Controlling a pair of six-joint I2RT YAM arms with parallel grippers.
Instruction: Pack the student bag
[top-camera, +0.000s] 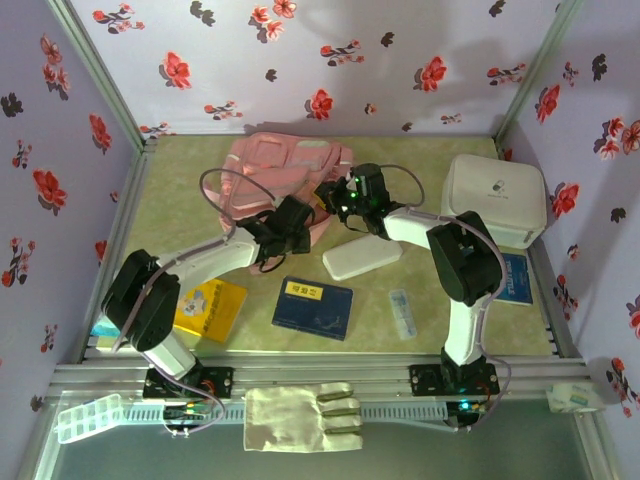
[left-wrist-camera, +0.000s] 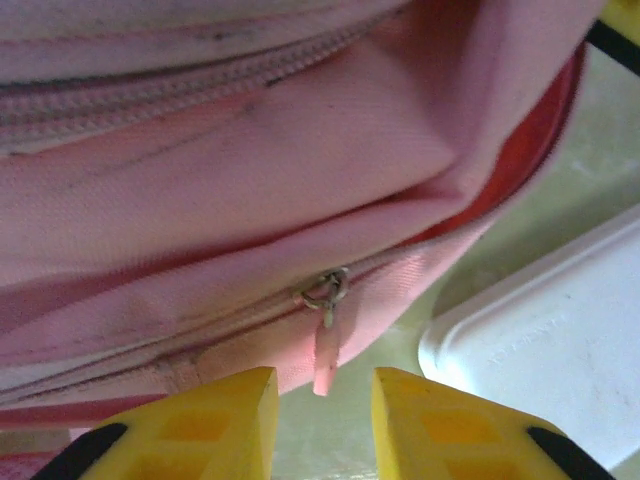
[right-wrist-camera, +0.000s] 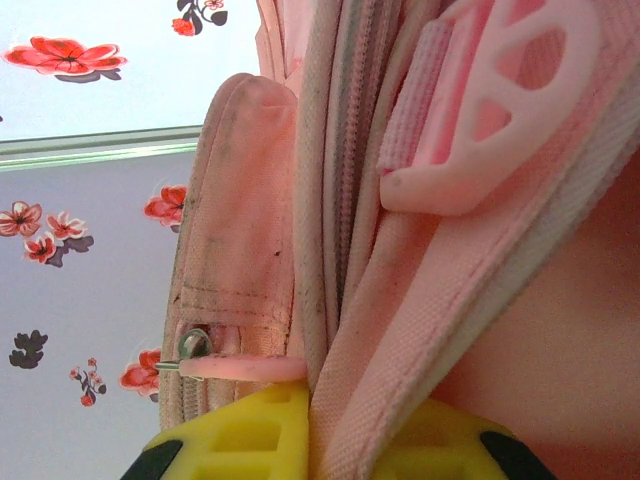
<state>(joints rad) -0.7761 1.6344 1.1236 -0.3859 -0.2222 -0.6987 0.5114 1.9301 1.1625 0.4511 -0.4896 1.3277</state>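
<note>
Bag (top-camera: 285, 165) is laid flat at the back centre of the table (top-camera: 420, 150). A fold of its pink edge is between the partly open fingers of the right gripper (right-wrist-camera: 315, 405). The left gripper (left-wrist-camera: 325, 390) is held partly open just below a zip pull (left-wrist-camera: 325, 355), with nothing gripped. A white case (top-camera: 362, 258) is placed just beside the bag, and a white box (top-camera: 493, 198) at the right.

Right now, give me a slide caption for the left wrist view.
Left hand open at the pink zipper pull of the student bag, white case beside it.
</note>
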